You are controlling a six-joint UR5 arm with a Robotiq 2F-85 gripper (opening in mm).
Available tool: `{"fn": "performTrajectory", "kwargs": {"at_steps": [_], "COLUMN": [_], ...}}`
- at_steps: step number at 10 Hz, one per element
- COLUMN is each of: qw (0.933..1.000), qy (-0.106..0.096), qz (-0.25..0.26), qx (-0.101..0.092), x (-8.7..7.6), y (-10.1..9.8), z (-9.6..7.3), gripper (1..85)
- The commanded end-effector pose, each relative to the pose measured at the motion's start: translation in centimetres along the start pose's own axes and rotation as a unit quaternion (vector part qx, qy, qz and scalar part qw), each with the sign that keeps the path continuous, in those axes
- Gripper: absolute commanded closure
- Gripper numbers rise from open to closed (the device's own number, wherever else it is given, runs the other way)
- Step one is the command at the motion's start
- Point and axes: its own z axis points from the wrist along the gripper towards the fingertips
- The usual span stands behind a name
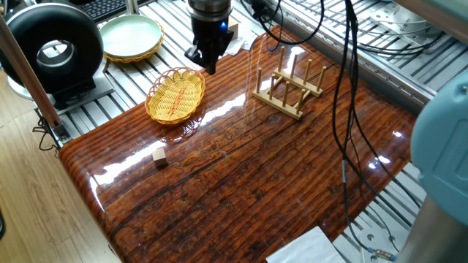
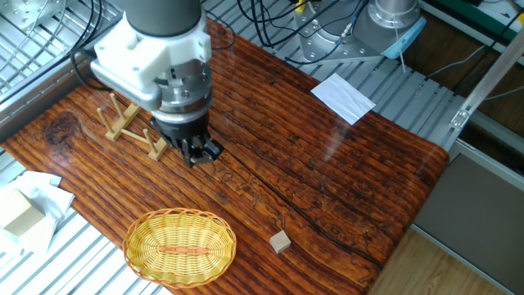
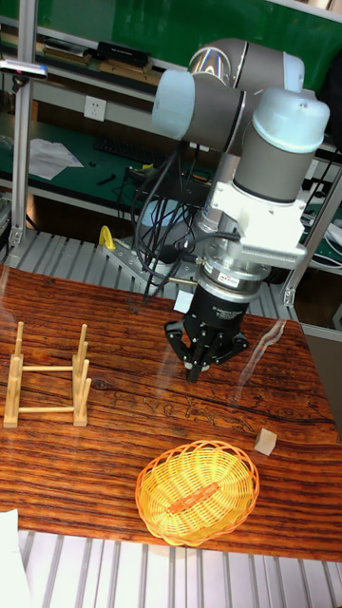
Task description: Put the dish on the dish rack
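Observation:
The dish [image 1: 175, 93] is a golden woven oval basket lying flat near the table's edge; it also shows in the other fixed view [image 2: 180, 246] and the tall view [image 3: 198, 492]. The dish rack [image 1: 289, 86] of light wood with upright pegs stands empty on the table, its far end hidden behind the arm [image 2: 123, 121], and in full at the left [image 3: 47, 385]. My gripper [image 1: 205, 64] hangs above the table between rack and dish, close to the dish's far rim. Its fingers [image 3: 197, 366] point down, shut, holding nothing [image 2: 201, 152].
A small wooden block [image 1: 159, 155] lies on the table near the dish. A pale green plate [image 1: 131, 36] and a black round device [image 1: 51, 47] sit off the table beyond the dish. White paper [image 2: 342, 97] lies at one edge. Cables hang over the rack side.

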Motion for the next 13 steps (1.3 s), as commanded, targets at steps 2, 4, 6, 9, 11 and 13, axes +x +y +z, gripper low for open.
{"fn": "performTrajectory", "kwargs": {"at_steps": [2, 4, 6, 9, 11, 13], "qw": [0.9989, 0.9982, 0.9943, 0.9937, 0.9938, 0.9935], "qy": [-0.003, 0.006, 0.007, -0.001, -0.008, -0.011], "qz": [-0.047, -0.059, -0.106, -0.111, -0.111, -0.110], "qx": [-0.007, -0.009, -0.011, -0.015, -0.013, -0.026], "x": [-1.2, -1.3, -1.1, -1.6, -2.1, -2.5], "y": [0.0, -0.4, -0.4, -0.3, -0.3, 0.1], "z": [0.8, 1.0, 1.2, 1.8, 2.6, 2.7], "gripper": [84.7, 84.7, 84.7, 84.7, 84.7, 84.7]}}
